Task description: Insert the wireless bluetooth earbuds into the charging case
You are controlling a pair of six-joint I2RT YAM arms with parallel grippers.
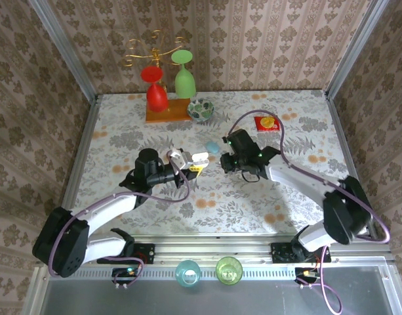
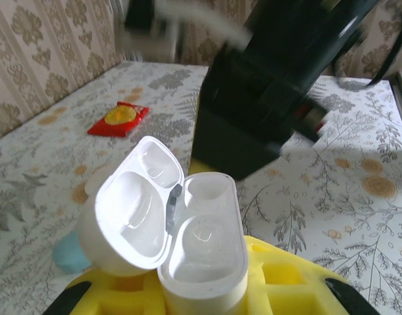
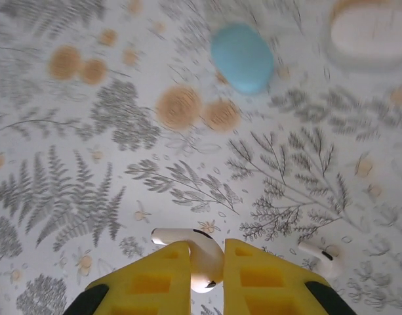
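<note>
White and glossy, the two earbuds are tiny stemmed pieces with dark tips. One earbud (image 3: 195,241) is pinched between the yellow pads of the right hand (image 3: 207,266), its stem lying out sideways above the fern-patterned tabletop (image 3: 89,164). It is lifted clear of the surface. The second earbud (image 3: 321,257) lies loose on the tabletop just beside that hand.

The right hand points down at the tabletop, fingers clenched on the earbud. The left hand (image 1: 189,162) reaches in toward the middle and grasps the charging case (image 2: 202,259) by its lower half between yellow pads. The case is white and pebble-shaped, held upright, its lid (image 2: 132,213) swung open to one side, with two moulded wells showing in the base. From above, the two hands sit near each other at the centre.

Counted: two earbuds and two hands. There are two pebble-shaped cases, the open white one and a closed light blue case (image 3: 242,58) lying on the tabletop near both hands. Farther back are one red packet (image 1: 267,123), one patterned bowl (image 1: 201,109), and two upturned stemmed glasses, one red (image 1: 155,92) and one green (image 1: 184,75).
</note>
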